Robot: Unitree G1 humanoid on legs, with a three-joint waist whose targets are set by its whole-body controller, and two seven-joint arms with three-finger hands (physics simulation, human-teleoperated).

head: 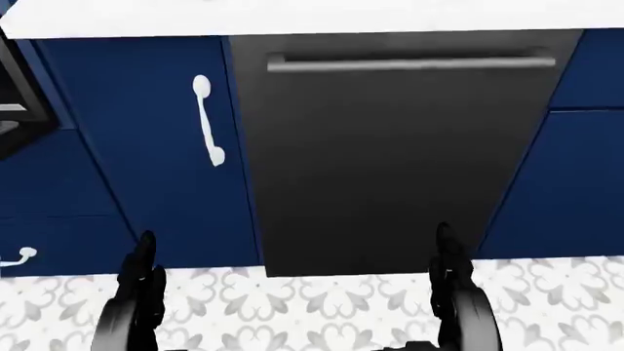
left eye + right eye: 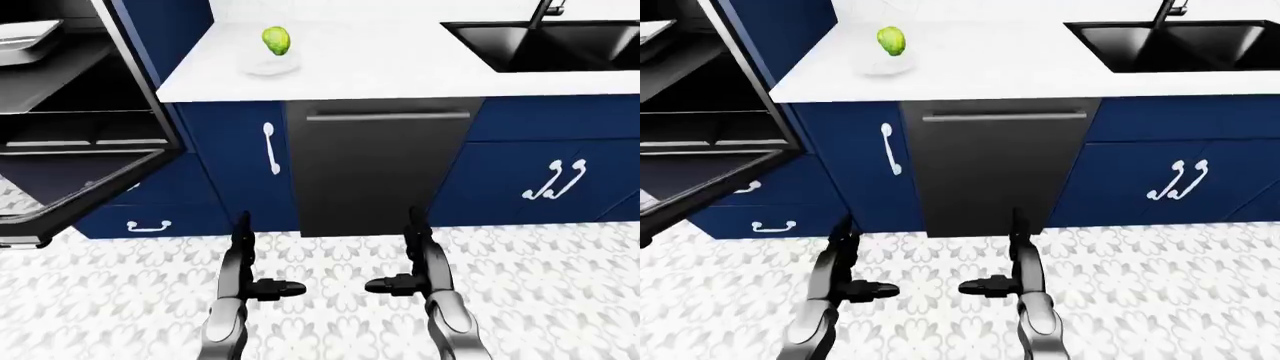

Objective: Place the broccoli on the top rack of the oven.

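The green broccoli sits on a small clear plate on the white counter, at the top of the left-eye view. The oven stands open at the left, its door dropped down and its racks showing. My left hand and right hand hang low over the floor, both open and empty, far below the broccoli.
A dark dishwasher front faces me under the counter, between blue cabinets. A black sink lies at the top right. A grey tray rests in the oven's upper part. Patterned floor tiles lie below.
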